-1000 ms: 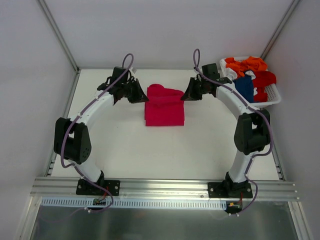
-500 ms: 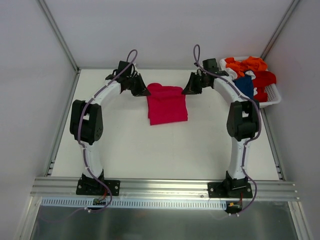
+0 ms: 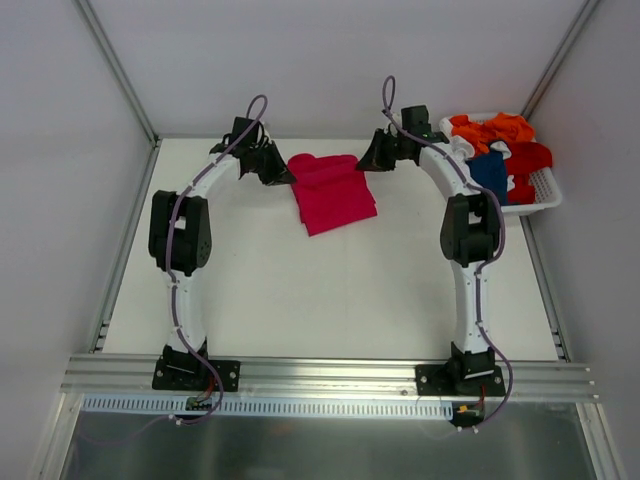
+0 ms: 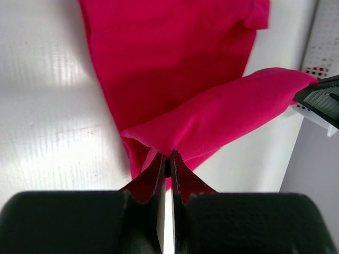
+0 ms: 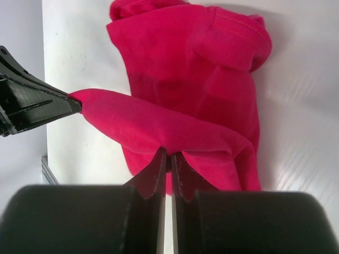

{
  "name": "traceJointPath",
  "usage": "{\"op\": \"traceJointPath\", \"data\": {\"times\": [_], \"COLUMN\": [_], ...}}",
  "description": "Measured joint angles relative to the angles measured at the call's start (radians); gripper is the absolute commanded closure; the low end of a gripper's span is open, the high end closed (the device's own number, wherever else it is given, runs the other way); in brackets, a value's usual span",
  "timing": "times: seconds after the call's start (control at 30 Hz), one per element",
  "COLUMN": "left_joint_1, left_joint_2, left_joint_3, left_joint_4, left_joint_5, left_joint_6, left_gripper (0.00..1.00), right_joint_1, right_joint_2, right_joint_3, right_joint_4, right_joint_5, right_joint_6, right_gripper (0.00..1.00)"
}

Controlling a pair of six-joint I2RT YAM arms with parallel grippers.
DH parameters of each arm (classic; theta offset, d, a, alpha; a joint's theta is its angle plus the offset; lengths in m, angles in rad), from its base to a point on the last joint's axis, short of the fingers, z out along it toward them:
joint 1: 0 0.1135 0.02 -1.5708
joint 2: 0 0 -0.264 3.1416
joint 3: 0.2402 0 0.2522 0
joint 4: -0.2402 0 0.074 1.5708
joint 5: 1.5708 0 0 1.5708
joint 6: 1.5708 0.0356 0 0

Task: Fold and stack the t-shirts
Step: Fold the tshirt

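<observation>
The crimson-pink t-shirt (image 3: 332, 192) lies folded and slightly askew on the white table, near the back. My left gripper (image 3: 288, 179) is shut on its far left corner, and my right gripper (image 3: 364, 165) is shut on its far right corner. Between the two, the shirt's far edge is lifted into a taut roll. In the left wrist view the jaws (image 4: 168, 154) pinch that roll of the shirt (image 4: 180, 63). The right wrist view shows the same pinch (image 5: 169, 152) on the fabric (image 5: 196, 63). The orange (image 3: 490, 130), red (image 3: 528, 158) and dark blue (image 3: 488, 175) t-shirts lie heaped in the basket.
A white slatted basket (image 3: 543, 190) stands at the back right corner, just beside my right arm. The enclosure's back wall sits close behind both grippers. Metal rails run along the table's left and right edges.
Both arms have stretched toward the back of the table, dragging the pink shirt with them. The shirt has slid back and turned a little, its near edge swinging right.
</observation>
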Motion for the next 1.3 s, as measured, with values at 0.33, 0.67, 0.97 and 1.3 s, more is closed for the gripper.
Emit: {"op": "traceJointPath", "data": {"times": [0.33,0.67,0.97,1.3], "left_joint_1": [0.06,0.139,0.094,-0.008], "left_joint_2": [0.169,0.237,0.048,0.04], "left_joint_3": [0.164,0.312,0.056,-0.016], "left_joint_4": [0.006,0.046,0.016,0.032], "left_joint_5": [0.001,0.013,-0.023,-0.081], "left_joint_6": [-0.028,-0.051,0.021,0.035], "left_gripper": [1.0,0.01,0.01,0.04], "right_joint_1": [0.0,-0.019,-0.011,0.057], "right_joint_2": [0.198,0.2,0.056,0.0], "right_joint_3": [0.175,0.21,-0.014,-0.121], "right_joint_4": [0.188,0.378,0.26,0.158], "right_joint_5": [-0.034,-0.035,-0.031,0.031], "right_joint_6": [0.081,0.169,0.01,-0.127], "right_gripper": [0.9,0.0,0.0,0.0]}}
